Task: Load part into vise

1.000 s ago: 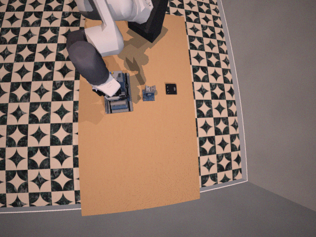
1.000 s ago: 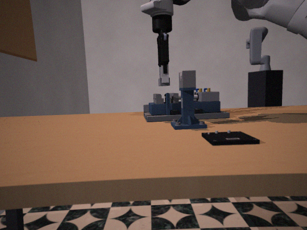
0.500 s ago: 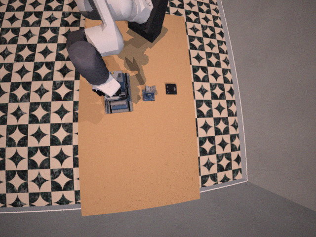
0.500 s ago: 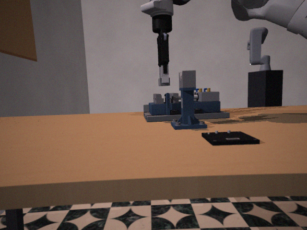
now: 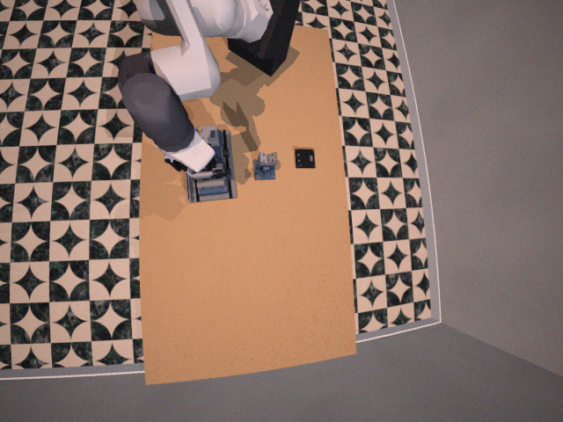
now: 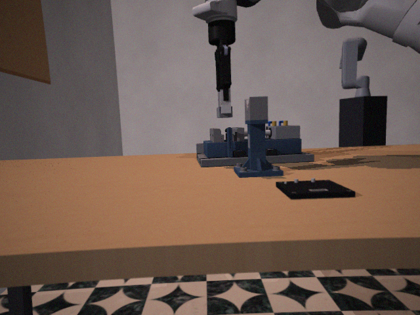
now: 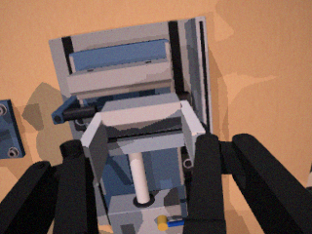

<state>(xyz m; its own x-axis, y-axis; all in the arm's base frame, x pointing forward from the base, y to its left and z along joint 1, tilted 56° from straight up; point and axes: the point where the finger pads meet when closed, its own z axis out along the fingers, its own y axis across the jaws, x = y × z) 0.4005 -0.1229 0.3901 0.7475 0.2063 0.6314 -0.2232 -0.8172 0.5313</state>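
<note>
My gripper [image 6: 224,107] [image 7: 143,121] is shut on the part [image 6: 224,114] [image 7: 139,117], a light grey block, at its two ends. It holds the part level in the air, a short way above the open vise [image 5: 213,188] [image 6: 288,146] [image 7: 120,55]. In the wrist view the part hangs over the gap between the jaws, above the air cylinder's rod [image 7: 136,175]. The work stop [image 7: 70,112] sticks in from the left of the gap. I cannot tell which way the slot faces. In the overhead view my wrist hides the part.
The blue V-block [image 5: 266,164] [image 6: 256,135] stands on its post right of the vise. The black infeed plate [image 5: 304,157] [image 6: 315,188] lies further right with nothing on it. The robot's dark base [image 5: 268,40] [image 6: 363,120] stands at the table's back.
</note>
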